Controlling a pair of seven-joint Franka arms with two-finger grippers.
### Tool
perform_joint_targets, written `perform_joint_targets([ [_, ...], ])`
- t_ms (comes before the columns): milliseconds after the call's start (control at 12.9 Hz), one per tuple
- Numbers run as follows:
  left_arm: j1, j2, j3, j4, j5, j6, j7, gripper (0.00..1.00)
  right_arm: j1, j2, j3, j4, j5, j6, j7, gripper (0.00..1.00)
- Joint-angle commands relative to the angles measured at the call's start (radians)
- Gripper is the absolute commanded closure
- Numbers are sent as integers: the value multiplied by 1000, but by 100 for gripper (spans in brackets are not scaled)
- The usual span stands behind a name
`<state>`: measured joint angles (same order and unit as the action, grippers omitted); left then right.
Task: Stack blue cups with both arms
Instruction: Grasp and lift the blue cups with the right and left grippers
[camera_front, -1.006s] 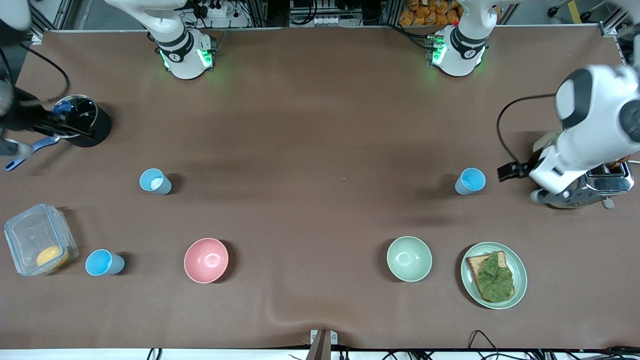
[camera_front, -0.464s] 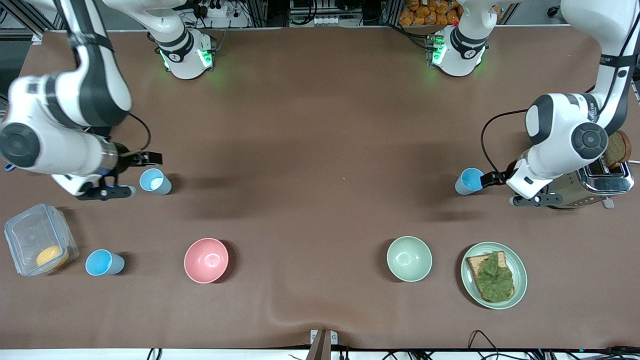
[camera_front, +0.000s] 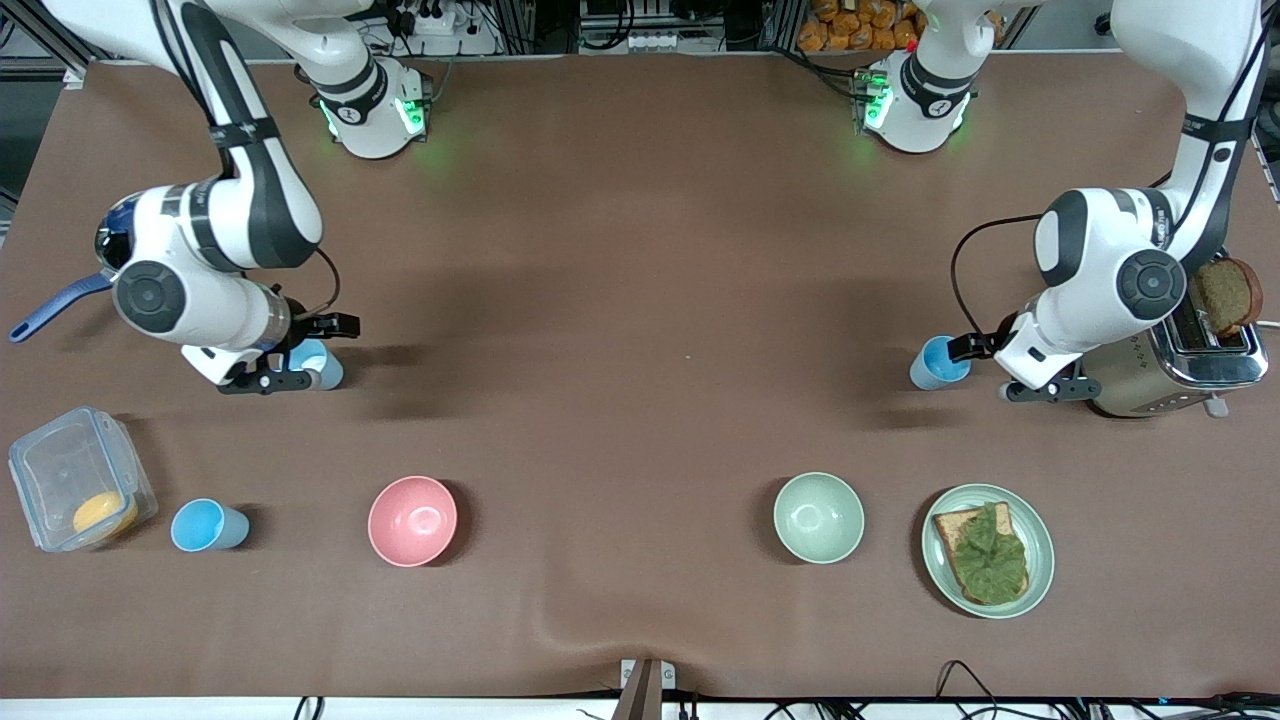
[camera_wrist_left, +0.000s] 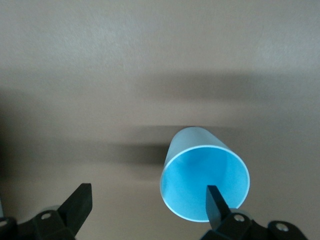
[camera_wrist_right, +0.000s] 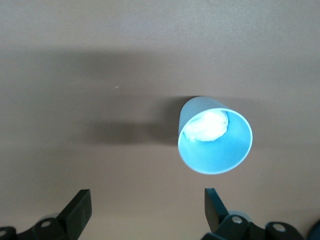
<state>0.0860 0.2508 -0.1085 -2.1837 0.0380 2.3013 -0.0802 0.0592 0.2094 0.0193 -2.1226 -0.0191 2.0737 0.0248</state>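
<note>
I see a brown tabletop, matte, with a soft ripple in the cover at the camera-side edge. Along the arm-base edge: aluminium framing, cables, a power strip, some orange packets. Both bases glow green.

Right tool: low over the paler blue cup toward the right arm's end. Fingers spread wide, nothing held. Right wrist view shows that cup upright with something white in it, both fingers apart from it.

Left tool: low, just beside the cup by the toaster toward the left arm's end. Fingers spread wide, nothing gripped. In the left wrist view one finger overlaps the rim of this cup; I can't tell if it touches.

Third blue cup sits nearer the camera, between the clear lidded box and the pink bowl, untouched.

Also on the tabletop: pale green bowl, green plate with toast and greens, chrome toaster with a slice of bread sticking up, and a blue handle poking out from under the right arm.
</note>
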Motion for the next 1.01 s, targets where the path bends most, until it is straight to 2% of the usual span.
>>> perform_joint_targets([
  [0, 5, 15, -28, -21, -17, 21, 22, 6, -13, 19, 4, -17, -36, 49, -13, 0],
  [77, 11, 16, -30, -21, -17, 21, 22, 18, -21, 43, 4, -19, -42, 89, -14, 0],
  [232, 9, 28, -30, -16, -17, 21, 22, 35, -24, 74, 4, -13, -45, 108, -14, 0],
  [387, 11, 42, -30, -11, -17, 21, 22, 47, -25, 88, 4, -7, -45, 114, -14, 0],
  [464, 8, 47, -30, -10, -17, 21, 22, 68, -27, 93, 4, -7, -47, 117, -14, 0],
  [542, 2, 51, -31, -11, -17, 21, 20, 98, -27, 99, 4, -7, -47, 126, -14, 0],
  [619, -2, 53, -37, -7, -17, 23, 20, 100, -29, 100, 2, -7, -47, 129, -14, 0],
  [696, 3, 54, -39, 2, -17, 23, 23, 100, -30, 107, 2, -5, -47, 129, -14, 9],
  [774, 9, 54, -42, 4, -17, 23, 25, 100, -30, 113, 1, 0, -47, 129, -14, 32],
  [929, 0, 16, -54, 30, -17, 0, 33, 100, -30, 123, -1, 4, -47, 129, -14, 67],
])
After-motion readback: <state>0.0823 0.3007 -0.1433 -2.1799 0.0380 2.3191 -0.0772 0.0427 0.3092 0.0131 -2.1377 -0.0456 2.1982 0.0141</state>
